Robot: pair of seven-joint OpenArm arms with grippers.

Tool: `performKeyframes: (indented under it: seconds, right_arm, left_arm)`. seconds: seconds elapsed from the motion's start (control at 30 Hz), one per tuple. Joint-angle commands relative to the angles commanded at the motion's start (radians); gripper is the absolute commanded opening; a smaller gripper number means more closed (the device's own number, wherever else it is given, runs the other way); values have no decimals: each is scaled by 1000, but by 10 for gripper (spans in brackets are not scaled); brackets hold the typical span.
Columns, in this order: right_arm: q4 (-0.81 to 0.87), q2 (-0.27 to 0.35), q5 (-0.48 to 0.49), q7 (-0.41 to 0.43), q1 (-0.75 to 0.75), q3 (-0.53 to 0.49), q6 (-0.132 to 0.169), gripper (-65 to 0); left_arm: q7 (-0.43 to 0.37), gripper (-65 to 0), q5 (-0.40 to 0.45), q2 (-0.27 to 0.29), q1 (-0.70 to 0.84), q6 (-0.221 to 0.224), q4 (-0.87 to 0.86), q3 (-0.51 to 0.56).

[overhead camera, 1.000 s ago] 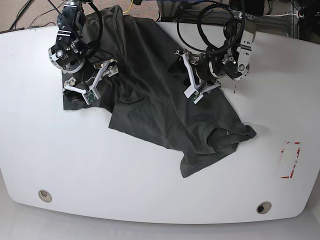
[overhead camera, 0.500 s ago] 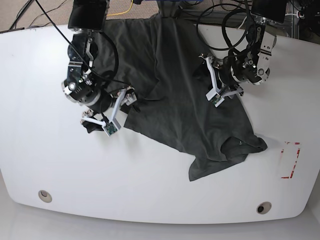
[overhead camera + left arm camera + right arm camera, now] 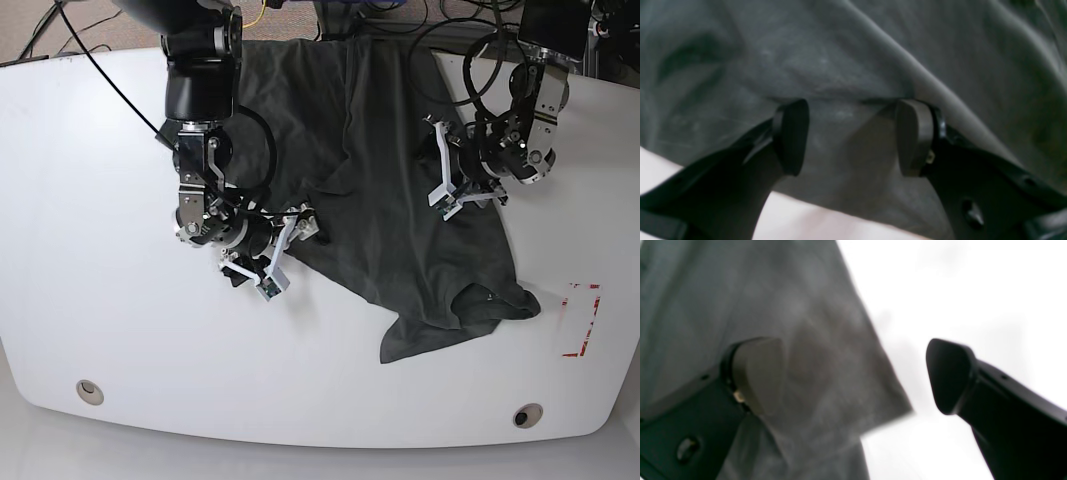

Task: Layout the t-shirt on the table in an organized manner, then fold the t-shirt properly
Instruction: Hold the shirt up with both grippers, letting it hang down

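While the t-shirt (image 3: 385, 245) lies rumpled across the tabletop's (image 3: 230, 380) far half, both grippers, left (image 3: 447, 200) and right (image 3: 290, 256), stand with fingers apart; spreading it properly requires pinching single edges, low and square.

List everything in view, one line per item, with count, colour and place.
t-shirt: one, dark grey, spread wrinkled across the upper middle of the table
table: one, white, under the t-shirt
grommet holes: two, grey-rimmed, near the table's lower corners in the base view
tape marking: one, red, table's right side
left gripper: one, black, open over the t-shirt
right gripper: one, black, open at the t-shirt's edge
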Motion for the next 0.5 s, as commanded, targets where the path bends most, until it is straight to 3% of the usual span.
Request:
performKeyframes:
  seconds: [0.23,0.43,0.5]
  right_arm:
    - [-160,2,0,83,28,2,0,0]
    - [-193,0,0,110,25,2,0,0]
    - [-193,-2,2,110,23,0,0,-101]
  left_arm:
    - [0,-264,-2,3,0,-2,0,-2]
    - [0,-264,-2,8,0,-3,2,-20]
    - [0,-264,-2,20,-2,-3,2,-40]
